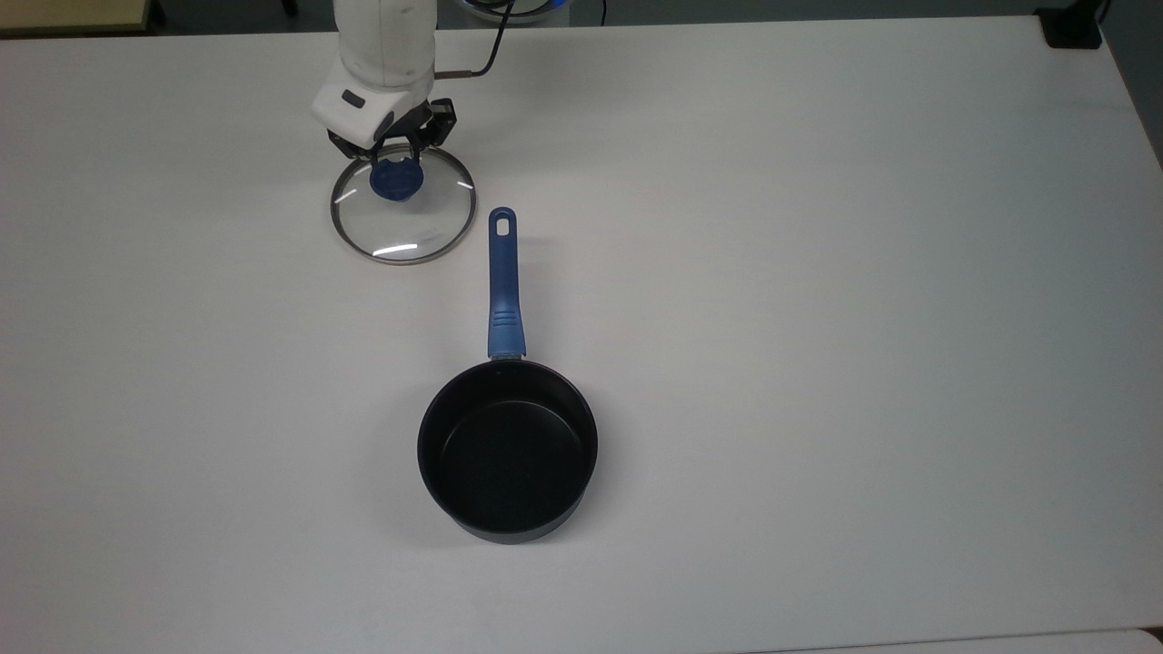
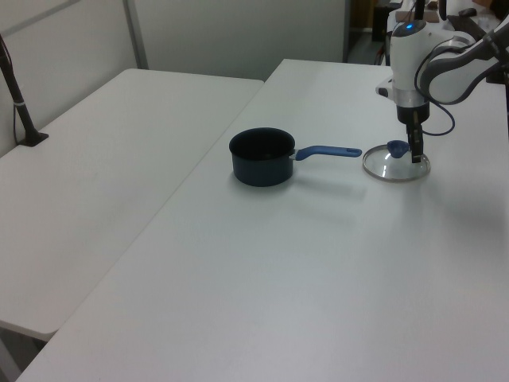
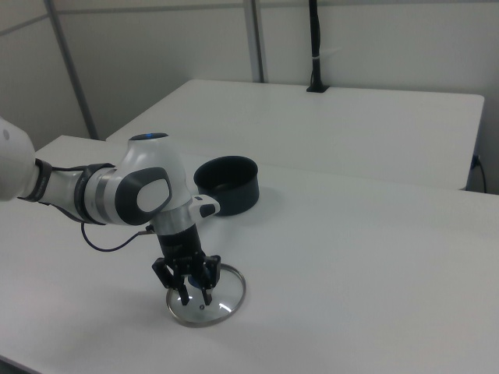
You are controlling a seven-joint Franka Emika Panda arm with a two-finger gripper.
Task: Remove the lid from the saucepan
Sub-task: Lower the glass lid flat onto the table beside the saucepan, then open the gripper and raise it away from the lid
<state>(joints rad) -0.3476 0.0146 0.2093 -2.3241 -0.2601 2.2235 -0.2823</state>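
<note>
The glass lid (image 1: 404, 227) with its steel rim lies flat on the white table, to the top view's left of the handle's end. My gripper (image 1: 396, 169) stands over it, opening to let go of the lid's blue knob (image 1: 395, 181). The saucepan (image 1: 507, 452) stands uncovered, black inside, nearer the table's front, with its blue handle (image 1: 502, 282) pointing toward the lid. In the left view the lid (image 2: 396, 168) rests to the left view's right of the saucepan (image 2: 262, 156), with the gripper (image 2: 409, 151) on it. In the right view the gripper (image 3: 194, 292) reaches down onto the lid (image 3: 226, 300), in front of the saucepan (image 3: 226, 185).
The white table (image 1: 818, 272) stretches wide to the top view's right of the pan. A second white table (image 2: 103, 159) adjoins it on the left view's left, with a black post (image 2: 20, 111) clamped to it. A cable (image 1: 472, 54) trails from the arm.
</note>
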